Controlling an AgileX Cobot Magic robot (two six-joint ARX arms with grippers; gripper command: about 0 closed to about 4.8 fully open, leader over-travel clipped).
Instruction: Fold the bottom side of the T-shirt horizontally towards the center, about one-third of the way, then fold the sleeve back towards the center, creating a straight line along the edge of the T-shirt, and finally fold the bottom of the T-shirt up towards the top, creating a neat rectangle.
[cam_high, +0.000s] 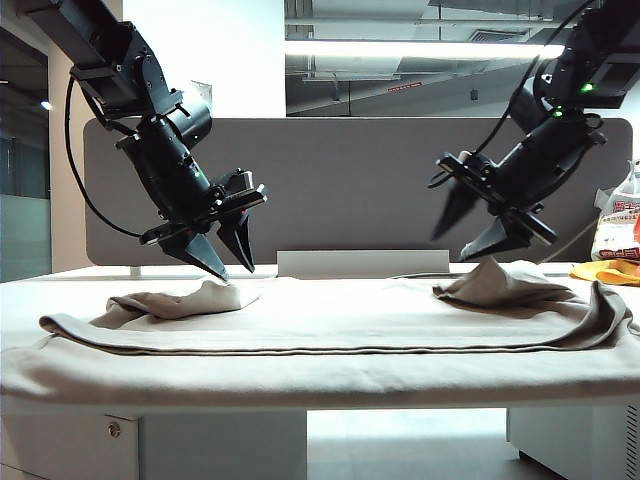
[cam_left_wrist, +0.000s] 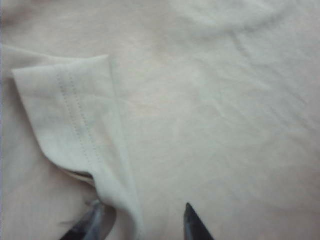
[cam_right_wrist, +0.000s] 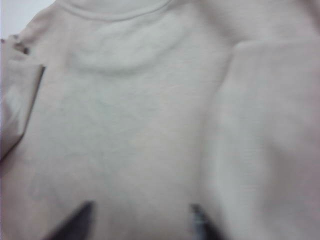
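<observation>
Currently both grippers, left (cam_high: 232, 262) and right (cam_high: 478, 228), hang spread above the T-shirt (cam_high: 330, 310); its loose folds may spring open.

We seem to be in an office or lab: behind the white table (cam_high: 320, 395) stands a grey partition (cam_high: 350, 180). Above the partition we see a bright strip light (cam_high: 420, 48) and exposed ceiling ducts (cam_high: 400, 20).

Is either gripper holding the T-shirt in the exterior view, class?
No: the left gripper and right gripper both hang open above the T-shirt, fingertips clear of the cloth.
</observation>
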